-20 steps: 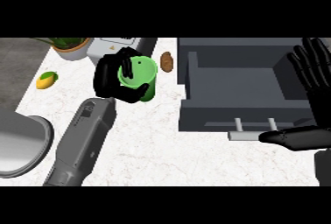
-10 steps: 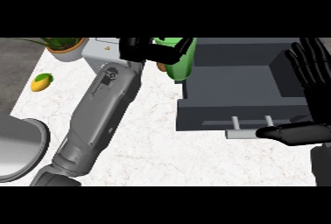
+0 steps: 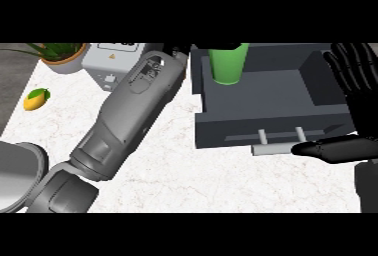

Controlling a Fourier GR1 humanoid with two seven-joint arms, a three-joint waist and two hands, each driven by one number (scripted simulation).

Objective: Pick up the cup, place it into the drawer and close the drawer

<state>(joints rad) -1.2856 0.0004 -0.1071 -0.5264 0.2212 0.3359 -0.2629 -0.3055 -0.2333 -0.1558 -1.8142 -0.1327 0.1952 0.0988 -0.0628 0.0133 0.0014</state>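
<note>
Stretching across the white surface (image 3: 184,175), my left forearm (image 3: 125,120) is reaching toward the open drawer (image 3: 269,107). My right hand (image 3: 354,85) is resting open beside the drawer, fingers straight. The green cup (image 3: 227,64) is held upright over the drawer's back left corner by my left hand.

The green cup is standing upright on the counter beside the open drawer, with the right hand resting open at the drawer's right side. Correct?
Not quite. The head view shows the green cup held upright over the open drawer, at its back, not on the counter. The right hand does rest open at the drawer's right side.
</note>
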